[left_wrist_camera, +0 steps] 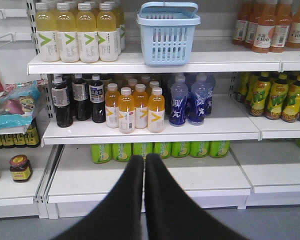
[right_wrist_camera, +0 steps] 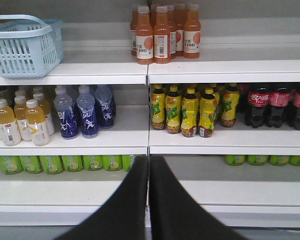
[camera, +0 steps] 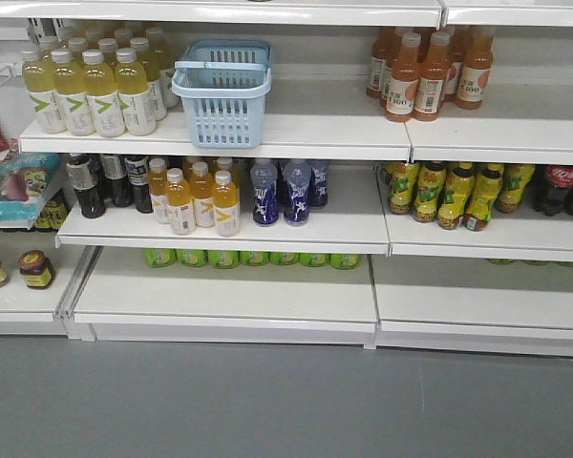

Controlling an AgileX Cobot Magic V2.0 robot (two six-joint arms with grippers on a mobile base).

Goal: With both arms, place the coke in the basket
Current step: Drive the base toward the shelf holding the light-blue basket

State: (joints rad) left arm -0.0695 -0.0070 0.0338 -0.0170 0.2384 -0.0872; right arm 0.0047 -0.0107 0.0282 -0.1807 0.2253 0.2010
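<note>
On your left gripper, the smooth black wedge fingers are pressed together, bases cropped. The slotted pale-blue plastic basket sits on the upper shelf. Right gripper: fingers pressed together too. Dark cola bottles get cut off far right.

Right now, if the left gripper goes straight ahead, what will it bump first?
Probably the green bottles on the bottom shelf: the left gripper points just under them. Depth is hard to tell.
</note>
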